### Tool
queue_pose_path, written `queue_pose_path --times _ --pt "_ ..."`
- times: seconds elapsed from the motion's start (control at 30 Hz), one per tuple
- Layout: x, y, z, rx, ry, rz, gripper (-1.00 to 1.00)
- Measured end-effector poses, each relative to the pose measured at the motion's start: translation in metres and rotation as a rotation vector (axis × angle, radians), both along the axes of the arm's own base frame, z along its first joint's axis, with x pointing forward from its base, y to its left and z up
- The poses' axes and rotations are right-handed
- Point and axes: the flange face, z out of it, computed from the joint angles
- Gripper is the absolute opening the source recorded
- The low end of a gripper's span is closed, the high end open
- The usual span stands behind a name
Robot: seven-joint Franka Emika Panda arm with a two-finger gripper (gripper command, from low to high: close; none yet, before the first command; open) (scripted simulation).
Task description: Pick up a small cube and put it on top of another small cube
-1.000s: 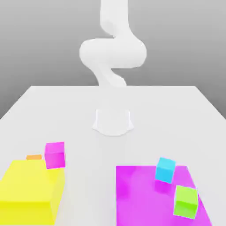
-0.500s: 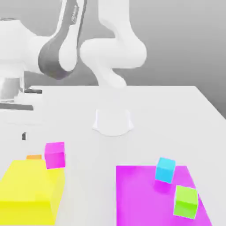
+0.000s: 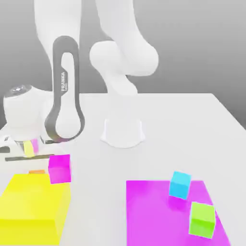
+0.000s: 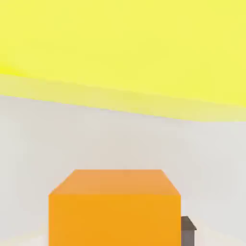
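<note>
The pincer (image 4: 115, 236) is closing snugly on the orange cube (image 4: 115, 211), which is sitting behind the yellow block (image 3: 31, 199), at the exterior view's left. A magenta cube (image 3: 60, 169) is showing near that block's far corner. Toward the exterior view's right, a blue cube (image 3: 179, 185) and a green cube (image 3: 202, 220) are showing against a flat magenta panel (image 3: 153, 216) on the tabletop (image 3: 168, 139).
</note>
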Motion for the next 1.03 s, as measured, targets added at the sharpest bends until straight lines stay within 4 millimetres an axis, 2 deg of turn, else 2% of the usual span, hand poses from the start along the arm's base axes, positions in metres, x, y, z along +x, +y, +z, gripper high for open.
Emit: queue_pose_path --times 0.07,0.23,0.27,0.3,0.37,0.53,0.7,0.77,0.9,0.93,1.03 --pt "0.001 -0.001 0.009 -0.002 0.000 0.001 -1.00" --pt "0.001 0.000 0.055 0.000 -0.001 0.001 -1.00" --pt "-0.001 -0.008 0.065 -0.005 -0.015 -0.032 -1.00" --pt "0.000 -0.013 0.077 -0.007 -0.030 -0.058 -1.00" --pt "0.013 -0.009 0.101 -0.003 -0.048 -0.057 -1.00" --pt "0.048 0.031 0.158 0.014 -0.053 0.029 -1.00" --pt "0.065 0.074 0.210 0.015 -0.039 0.111 -1.00" --pt "0.068 0.093 0.209 0.008 -0.014 0.167 -1.00" --pt "0.070 0.100 0.167 0.006 -0.003 0.191 -1.00" --pt "0.069 0.100 0.155 0.003 -0.001 0.191 1.00" --pt "0.069 0.100 0.155 0.003 -0.001 0.191 1.00"
